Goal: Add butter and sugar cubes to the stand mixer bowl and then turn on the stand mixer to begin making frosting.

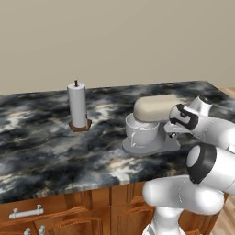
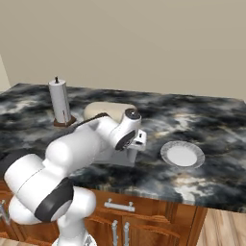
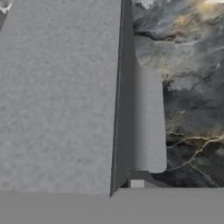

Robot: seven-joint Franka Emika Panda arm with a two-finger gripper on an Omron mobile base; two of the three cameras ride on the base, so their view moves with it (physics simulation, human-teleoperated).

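The stand mixer stands on the dark marble counter, its cream head lowered over the stand mixer bowl, a pale round bowl with a side handle. My gripper is pressed close against the mixer's right side, behind the bowl. In the right base view my arm covers most of the mixer, leaving the cream head and grey base showing beside the gripper. The hand view looks along the mixer's grey body and base. The fingers are hidden. The butter and sugar cubes are hidden from me.
A white paper-towel roll stands on a brown holder to the left of the mixer. A round white plate lies on the counter to the mixer's right. Wooden cabinet fronts with handles run below the counter edge.
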